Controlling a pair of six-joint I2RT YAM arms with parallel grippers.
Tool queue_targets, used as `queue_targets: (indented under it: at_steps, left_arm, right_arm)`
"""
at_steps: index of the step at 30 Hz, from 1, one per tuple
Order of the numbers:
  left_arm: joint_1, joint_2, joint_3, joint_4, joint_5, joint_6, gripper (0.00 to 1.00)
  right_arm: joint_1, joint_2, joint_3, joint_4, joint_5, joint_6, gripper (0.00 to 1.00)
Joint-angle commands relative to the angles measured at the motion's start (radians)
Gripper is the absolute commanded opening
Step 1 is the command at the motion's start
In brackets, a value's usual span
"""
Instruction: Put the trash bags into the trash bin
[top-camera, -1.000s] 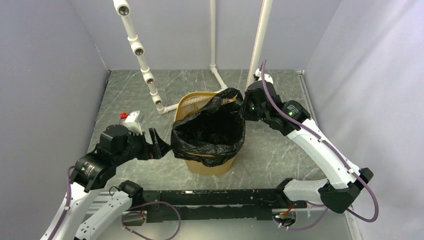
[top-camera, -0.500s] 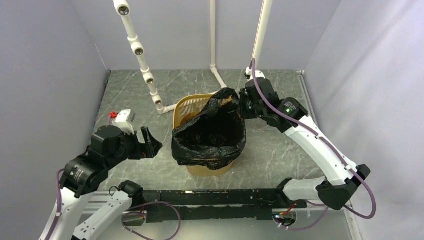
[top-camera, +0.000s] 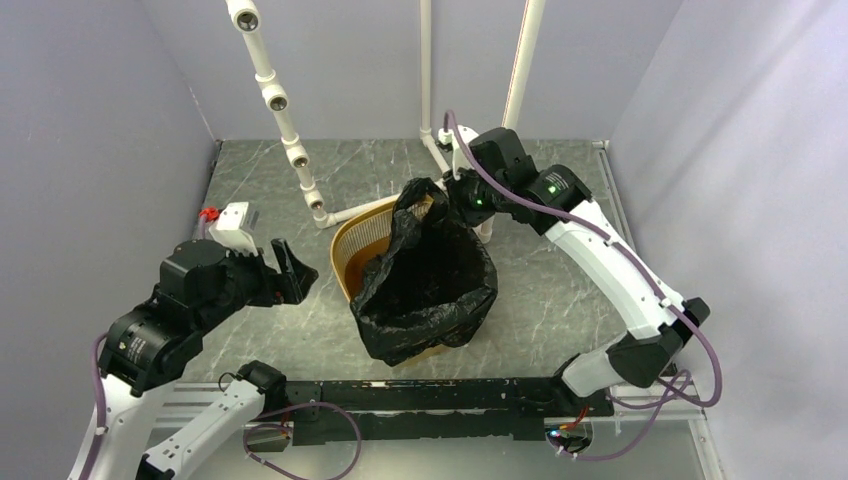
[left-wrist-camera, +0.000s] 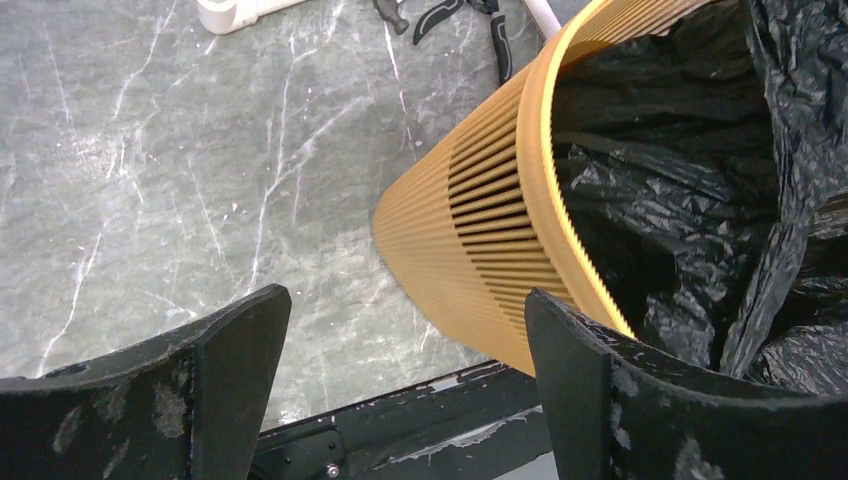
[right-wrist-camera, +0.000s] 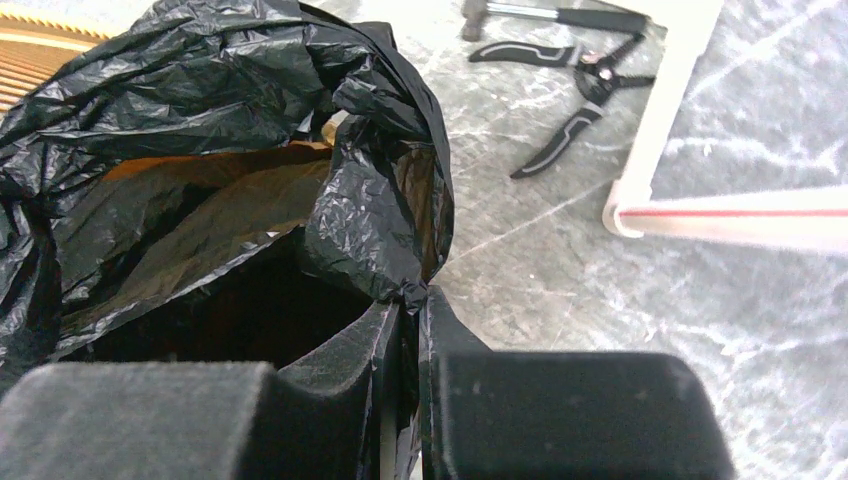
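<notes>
The yellow-orange trash bin (top-camera: 352, 243) stands mid-table, tilted toward the left, with the black trash bag (top-camera: 425, 290) lining its mouth and draped over its near and right sides. My right gripper (top-camera: 447, 200) is shut on the bag's far edge and holds it up above the rim; in the right wrist view the bag (right-wrist-camera: 200, 120) is pinched between the closed fingers (right-wrist-camera: 412, 300). My left gripper (top-camera: 290, 272) is open and empty, left of the bin. In the left wrist view the bin's slit wall (left-wrist-camera: 480, 230) and the bag (left-wrist-camera: 690, 200) lie ahead of the open gripper (left-wrist-camera: 400, 320).
White PVC pipes (top-camera: 285, 130) rise at the back, with a pipe foot on the table behind the bin. Pliers and a hammer (right-wrist-camera: 575, 60) lie on the marble table by a white pipe (right-wrist-camera: 660, 110). A black rail (top-camera: 420, 395) runs along the near edge.
My right gripper has pulled the bag's edge left and toward the back, tilting the bin leftward. My left gripper has drawn back to the left, away from the bin.
</notes>
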Motion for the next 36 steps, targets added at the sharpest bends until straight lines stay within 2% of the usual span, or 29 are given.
queue_targets:
  at_steps: [1, 8, 15, 19, 21, 22, 26, 30, 36]
  left_arm:
    - [0.002, 0.020, 0.064, -0.016, -0.006, 0.029, 0.93]
    - [0.001, -0.002, 0.072, -0.003, 0.000, 0.022, 0.93]
    - [0.001, 0.039, 0.143, 0.026, 0.101, 0.050, 0.93]
    - [0.002, 0.065, 0.168, 0.051, 0.184, 0.063, 0.93]
    - [0.001, 0.070, 0.171, 0.067, 0.216, 0.066, 0.93]
    - [0.002, 0.074, 0.171, 0.070, 0.228, 0.066, 0.93]
    - [0.001, 0.090, 0.165, 0.089, 0.250, 0.067, 0.93]
    - [0.001, 0.114, 0.174, 0.086, 0.251, 0.070, 0.93]
    - [0.001, 0.091, 0.149, 0.101, 0.215, 0.059, 0.93]
  right_arm:
    - [0.000, 0.059, 0.115, -0.076, -0.147, -0.186, 0.00]
    - [-0.002, 0.145, 0.228, -0.140, -0.174, -0.297, 0.06]
    - [-0.003, 0.181, 0.282, -0.154, -0.142, -0.283, 0.23]
    - [-0.003, 0.212, 0.337, -0.185, -0.128, -0.257, 0.42]
    - [-0.003, 0.220, 0.362, -0.196, -0.102, -0.240, 0.61]
    - [-0.002, 0.221, 0.373, -0.196, -0.086, -0.234, 0.67]
    - [-0.003, 0.210, 0.407, -0.200, -0.012, -0.198, 0.80]
    - [-0.003, 0.134, 0.356, -0.126, 0.114, -0.128, 0.86]
    - [-0.002, -0.072, 0.161, 0.080, 0.233, 0.015, 0.92]
